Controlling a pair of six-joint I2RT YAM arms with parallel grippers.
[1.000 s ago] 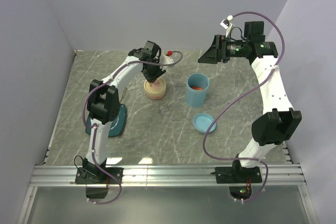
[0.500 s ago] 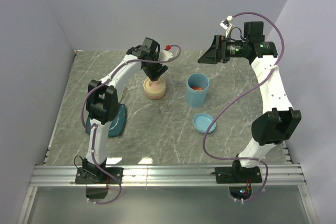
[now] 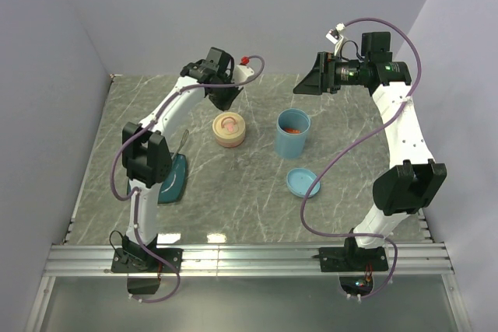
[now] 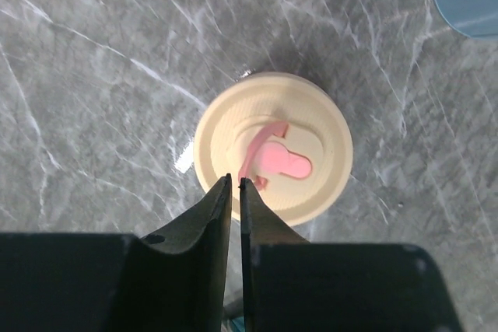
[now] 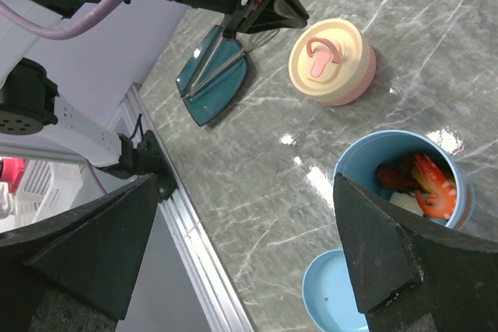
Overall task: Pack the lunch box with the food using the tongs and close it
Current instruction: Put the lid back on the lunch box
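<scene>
A: Change since last entry: the left end effector (image 3: 226, 101) was down on the cream tub (image 3: 229, 130). It is now lifted clear but still roughly above the tub. Its jaws went wide on the way, then closed.

B: Layout, near to far?

A: The blue lid (image 3: 303, 183) lies loose on the worktop (image 3: 249, 207), nearest. Left of it is the teal plate (image 3: 175, 180) with the tongs (image 5: 226, 60) resting on it. Next is the cream tub, lid on, pink tab up. Just right of the tub is the blue cup (image 3: 293, 141), uncovered, with the food (image 5: 426, 184) inside: red shrimp pieces over something pale.

B: Which arm for the tongs?

A: Left, by judgement. The tongs lie to the near-left of its end effector, long axis roughly near to far, far end reaching past the plate's edge. The right arm is well apart.

B: End effector states?

A: Left: fingers (image 4: 214, 207) all but together, a thin slit, nothing between. Right end effector (image 3: 299, 85): spread fully, empty, held high at the far side.
</scene>
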